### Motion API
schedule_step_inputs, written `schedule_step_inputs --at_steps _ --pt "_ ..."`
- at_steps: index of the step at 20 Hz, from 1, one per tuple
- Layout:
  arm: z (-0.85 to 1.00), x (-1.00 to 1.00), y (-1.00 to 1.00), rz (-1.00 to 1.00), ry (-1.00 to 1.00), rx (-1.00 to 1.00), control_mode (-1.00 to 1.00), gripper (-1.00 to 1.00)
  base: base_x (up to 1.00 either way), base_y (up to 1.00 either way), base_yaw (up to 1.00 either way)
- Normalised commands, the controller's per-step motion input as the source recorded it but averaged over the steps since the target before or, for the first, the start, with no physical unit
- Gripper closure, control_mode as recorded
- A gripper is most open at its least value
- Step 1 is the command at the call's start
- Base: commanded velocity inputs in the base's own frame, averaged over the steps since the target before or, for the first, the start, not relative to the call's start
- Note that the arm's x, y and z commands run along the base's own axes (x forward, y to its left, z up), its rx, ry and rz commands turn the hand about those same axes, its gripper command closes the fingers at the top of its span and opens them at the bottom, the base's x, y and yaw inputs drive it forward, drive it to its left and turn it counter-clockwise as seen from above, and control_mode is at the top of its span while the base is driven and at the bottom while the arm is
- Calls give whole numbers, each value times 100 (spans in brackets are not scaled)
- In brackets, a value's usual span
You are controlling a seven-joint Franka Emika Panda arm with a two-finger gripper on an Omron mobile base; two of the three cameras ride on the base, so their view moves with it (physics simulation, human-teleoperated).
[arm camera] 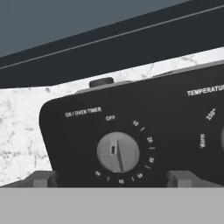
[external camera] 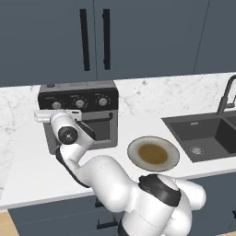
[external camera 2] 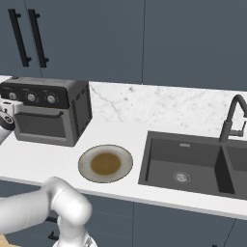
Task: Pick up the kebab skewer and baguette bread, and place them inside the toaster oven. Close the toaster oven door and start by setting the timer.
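Facing timer knob [arm camera: 117, 152], gripper [arm camera: 116, 178] straddling, apart.

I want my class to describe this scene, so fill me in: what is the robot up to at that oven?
The white arm has its gripper up at the left end of the toaster oven control panel, facing the timer knob labelled ON / OVEN TIMER. The toaster oven door looks closed. The jaws stand open. An empty plate sits on the counter between oven and sink. So it seems poised for the timer step.
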Motion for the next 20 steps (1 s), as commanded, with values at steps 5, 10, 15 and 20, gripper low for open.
schedule_step_inputs --at_steps 5,10,15,20 --pt "1 21 0 0 4 0 -100 -100 0 0 0" --pt "8 5 0 -3 5 0 -100 -100 0 0 0" --pt "14 0 1 -4 2 -1 -100 -100 0 0 0" --pt "7 0 2 -2 0 -3 -100 -100 0 0 0"
